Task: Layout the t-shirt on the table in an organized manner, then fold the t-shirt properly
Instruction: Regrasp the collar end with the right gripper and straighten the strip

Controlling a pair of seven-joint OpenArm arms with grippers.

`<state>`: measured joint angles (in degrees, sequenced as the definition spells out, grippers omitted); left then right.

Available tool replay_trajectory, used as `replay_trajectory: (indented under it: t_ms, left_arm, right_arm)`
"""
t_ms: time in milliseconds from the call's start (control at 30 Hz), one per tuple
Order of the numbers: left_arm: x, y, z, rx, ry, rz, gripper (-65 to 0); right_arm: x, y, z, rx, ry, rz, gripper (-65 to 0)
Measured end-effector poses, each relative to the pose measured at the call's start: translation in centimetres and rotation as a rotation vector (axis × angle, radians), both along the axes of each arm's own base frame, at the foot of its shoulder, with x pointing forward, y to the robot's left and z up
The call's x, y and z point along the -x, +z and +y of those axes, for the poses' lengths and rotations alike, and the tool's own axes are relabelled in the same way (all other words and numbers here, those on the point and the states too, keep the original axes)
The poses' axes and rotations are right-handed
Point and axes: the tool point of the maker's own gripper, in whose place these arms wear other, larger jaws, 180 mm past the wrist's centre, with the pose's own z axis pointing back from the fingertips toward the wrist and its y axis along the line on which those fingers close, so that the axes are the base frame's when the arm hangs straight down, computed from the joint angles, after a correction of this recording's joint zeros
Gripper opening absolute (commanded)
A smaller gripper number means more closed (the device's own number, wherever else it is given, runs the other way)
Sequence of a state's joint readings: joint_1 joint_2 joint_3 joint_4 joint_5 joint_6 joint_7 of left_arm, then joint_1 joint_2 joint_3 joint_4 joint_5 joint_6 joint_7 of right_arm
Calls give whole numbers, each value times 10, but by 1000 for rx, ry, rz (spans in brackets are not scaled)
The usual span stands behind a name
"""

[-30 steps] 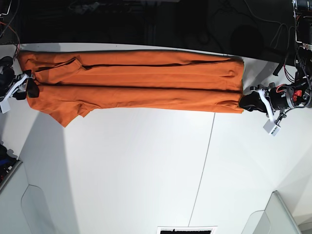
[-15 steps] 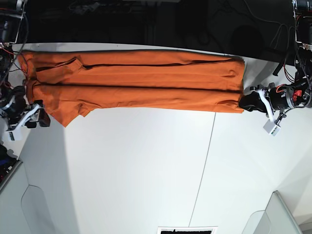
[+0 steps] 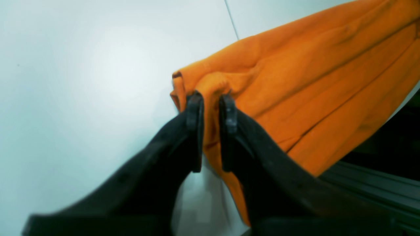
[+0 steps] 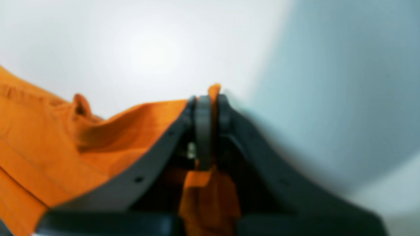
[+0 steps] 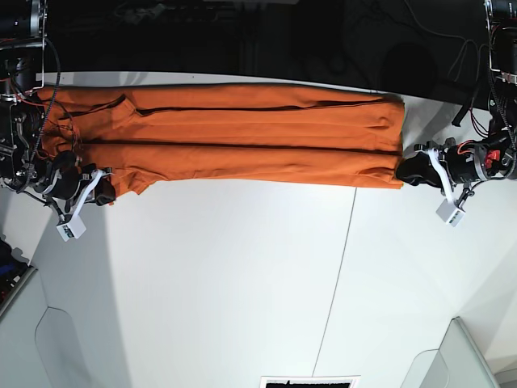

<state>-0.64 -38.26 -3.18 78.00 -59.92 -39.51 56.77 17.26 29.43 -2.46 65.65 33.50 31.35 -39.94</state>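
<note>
Left wrist view: the left pincer (image 3: 211, 109) is clamped on a corner of the t-shirt (image 3: 315, 85); its 2 black fingers (image 3: 196, 131) stand close together with a fold of orange cloth pinched between them; the cloth is bright orange, bunched at the grip and running off to the upper right in long soft creases; the white tabletop (image 3: 82, 82) lies under it, a thin dark seam (image 3: 231, 19) crossing above the shirt; the shirt's far edge reaches the tabletop's edge at right.

Right wrist view: the picture is blurred; the right pincer (image 4: 210, 111) is closed on the shirt (image 4: 82, 137), a thin tip of orange poking up between the fingers (image 4: 203, 131) and more cloth hanging below them; the rest of the shirt spreads to the left, rumpled near the grip; the tabletop (image 4: 164, 42) behind is bare white.

Base view: the shirt (image 5: 242, 133) lies along the far side of the tabletop (image 5: 242, 283) as a long narrow band, folded lengthwise, with 2 dark crease lines running its length; a sleeve shows near its left end; the right pincer (image 5: 103, 191) grips the lower left corner; the left pincer (image 5: 401, 171) grips the lower right corner; the seam (image 5: 339, 267) runs from the shirt's near edge toward the front.
</note>
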Motion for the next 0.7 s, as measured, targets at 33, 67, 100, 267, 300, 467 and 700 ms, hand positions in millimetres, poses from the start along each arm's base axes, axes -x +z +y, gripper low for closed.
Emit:
replay_trajectory:
  t_ms: [33,67,100,267,300,467,700]
  left_arm:
    - [0,0,0,-1,0,1,-537]
    - [0,0,0,0,0,1,-537]
    - [0,0,0,0,0,0,-537]
    - [0,0,0,0,0,0,-537]
    - [0,0,0,1,0,0,-537]
    - [0,0,0,-1,-1,1,-537]
    - [3,3,-7,50,-6,21,-537]
  right_arm:
    - [1,1,1,7,7,2,-650]
    - [2,2,1,19,18,7,-650]
    - [3,4,2,29,28,13,-650]
    - [2,34,10,-8,51,9,-650]
    - [1,43,10,-24,46,-15,-650]
    - [30,61,0,-37,27,-51,-650]
    - [88,74,-14,-7,6,-74,-650]
